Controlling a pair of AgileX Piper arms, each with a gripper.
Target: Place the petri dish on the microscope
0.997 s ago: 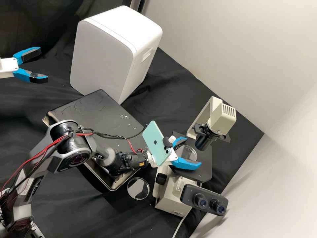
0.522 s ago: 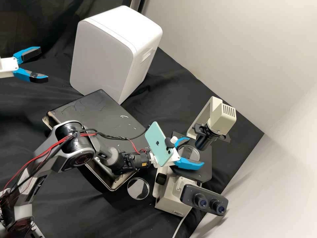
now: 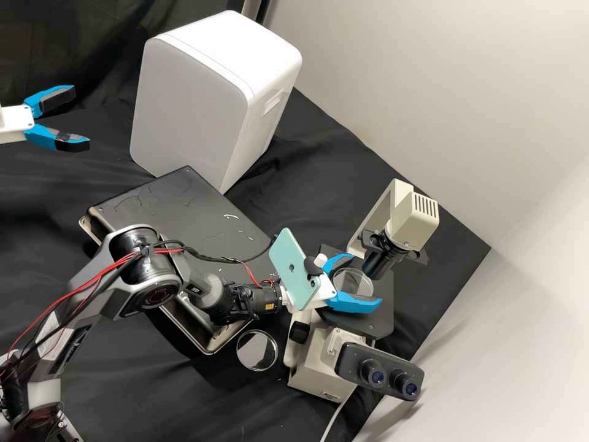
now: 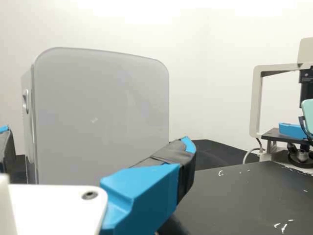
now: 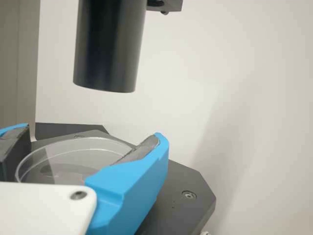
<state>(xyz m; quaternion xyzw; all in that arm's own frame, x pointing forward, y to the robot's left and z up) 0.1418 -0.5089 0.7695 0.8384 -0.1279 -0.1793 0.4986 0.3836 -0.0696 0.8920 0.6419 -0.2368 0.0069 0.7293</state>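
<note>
The clear petri dish (image 3: 350, 283) sits between the blue fingers of my right gripper (image 3: 363, 279), which is shut on it. It hangs over the black stage (image 3: 381, 310) of the beige microscope (image 3: 325, 362), just under the dark condenser tube (image 3: 374, 265). In the right wrist view the dish (image 5: 68, 159) is low over the stage (image 5: 186, 188), beneath the tube (image 5: 110, 44); whether it touches the stage I cannot tell. My left gripper (image 3: 66, 118) stands open and holds nothing, far off at the bench's back left.
A second clear round dish (image 3: 256, 350) lies on the black cloth beside the microscope's base. A dark metal tray (image 3: 178, 205) lies mid-bench under the right arm. A tall white box (image 3: 215, 92) stands behind it. The wall runs close behind the microscope.
My right gripper has carried the petri dish a little to the right, further over the stage and under the condenser tube. The left gripper has stayed where it was.
</note>
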